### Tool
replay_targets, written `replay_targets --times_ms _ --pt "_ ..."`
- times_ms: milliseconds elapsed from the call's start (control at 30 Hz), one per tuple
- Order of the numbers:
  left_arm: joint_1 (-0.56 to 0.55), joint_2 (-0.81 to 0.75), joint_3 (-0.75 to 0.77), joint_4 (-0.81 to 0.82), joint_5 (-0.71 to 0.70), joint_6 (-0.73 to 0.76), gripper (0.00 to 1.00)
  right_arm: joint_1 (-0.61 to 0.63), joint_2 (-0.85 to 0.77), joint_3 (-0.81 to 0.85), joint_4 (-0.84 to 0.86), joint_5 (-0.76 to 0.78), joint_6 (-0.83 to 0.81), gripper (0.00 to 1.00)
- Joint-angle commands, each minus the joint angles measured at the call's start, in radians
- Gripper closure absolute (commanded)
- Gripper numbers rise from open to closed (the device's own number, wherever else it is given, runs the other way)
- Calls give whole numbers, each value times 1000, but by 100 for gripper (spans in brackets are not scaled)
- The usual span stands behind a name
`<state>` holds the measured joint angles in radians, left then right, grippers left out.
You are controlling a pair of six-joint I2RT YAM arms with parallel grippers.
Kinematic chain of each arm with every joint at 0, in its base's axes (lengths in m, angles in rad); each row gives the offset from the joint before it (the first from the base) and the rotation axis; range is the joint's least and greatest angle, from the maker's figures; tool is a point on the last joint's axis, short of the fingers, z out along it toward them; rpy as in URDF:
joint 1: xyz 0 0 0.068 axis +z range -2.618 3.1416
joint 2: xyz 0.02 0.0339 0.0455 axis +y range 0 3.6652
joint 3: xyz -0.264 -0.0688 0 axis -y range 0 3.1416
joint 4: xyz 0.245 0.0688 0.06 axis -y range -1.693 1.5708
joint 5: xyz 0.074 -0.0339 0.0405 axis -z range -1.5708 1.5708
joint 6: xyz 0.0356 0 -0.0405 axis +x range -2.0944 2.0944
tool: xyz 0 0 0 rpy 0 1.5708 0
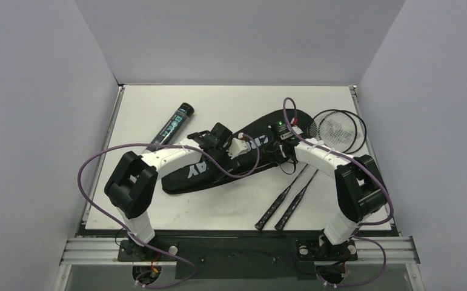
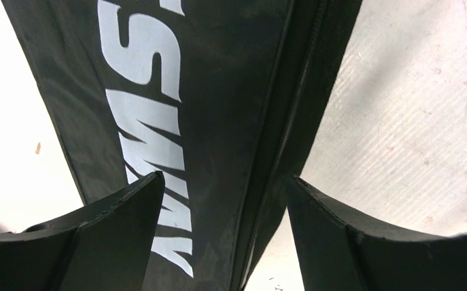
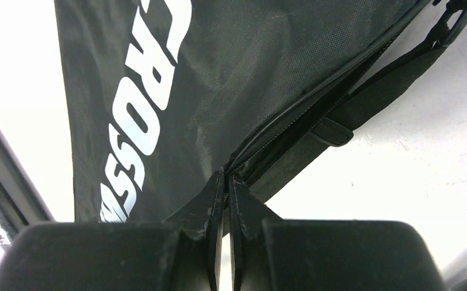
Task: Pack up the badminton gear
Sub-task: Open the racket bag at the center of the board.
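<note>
Right wrist view, right pincer [image 3: 225, 177] clenched on bag [image 3: 249, 73] at zipper edge [image 3: 291, 128], left pincer [image 2: 225, 179] spread wide above bag.

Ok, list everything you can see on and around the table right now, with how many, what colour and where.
bag: one, black with white CROSSWAY lettering, lying diagonally across the middle of the table
tube: one, black with teal print, far left part of the table, apart from the bag
rackets: two, black, right of the bag, heads overlapping at the far right, handles toward the near edge
table: one, white, under everything
cables: purple, looping along both arms
left gripper: one, black, open, just above the bag's lettering
right gripper: one, black, shut at the bag's zip edge, apparently pinching it
</note>
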<state>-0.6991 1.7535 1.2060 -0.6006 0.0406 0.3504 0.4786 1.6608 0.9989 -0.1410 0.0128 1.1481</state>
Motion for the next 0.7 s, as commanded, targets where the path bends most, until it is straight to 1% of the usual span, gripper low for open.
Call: replay_targets --times_ms 0,133,167,233,300,367,400,433,467,500,533,567,667 --pt "-14 26 78 56 -30 -16 17 1 -72 18 -35 24 -13 100" --pt "-16 41 108 84 -73 -17 21 6 -98 18 -42 25 -16 100" --pt "-15 44 113 91 -81 -18 26 10 -102 22 -46 28 -18 100" --pt "-15 50 136 83 -79 -19 33 17 -106 31 -59 35 -25 100" --pt "-15 55 153 82 -77 -19 38 24 -108 36 -64 38 -28 100" --pt "-16 61 160 90 -87 -20 47 30 -111 44 -66 37 -29 100" --pt "-18 68 160 91 -94 -21 56 34 -112 50 -69 36 -32 100" --pt "-19 72 163 94 -113 -21 61 36 -113 55 -72 38 -36 100" --pt "-19 80 165 94 -124 -21 76 40 -112 67 -79 37 -42 100" --pt "-19 83 168 95 -151 -25 86 42 -110 74 -82 34 -46 100" --pt "-18 85 169 95 -166 -37 98 43 -108 90 -92 32 -54 100" --pt "-16 85 168 94 -188 -43 100 43 -107 97 -97 32 -59 100" --pt "-2 61 163 89 -217 -75 100 38 -118 125 -126 39 -80 98"
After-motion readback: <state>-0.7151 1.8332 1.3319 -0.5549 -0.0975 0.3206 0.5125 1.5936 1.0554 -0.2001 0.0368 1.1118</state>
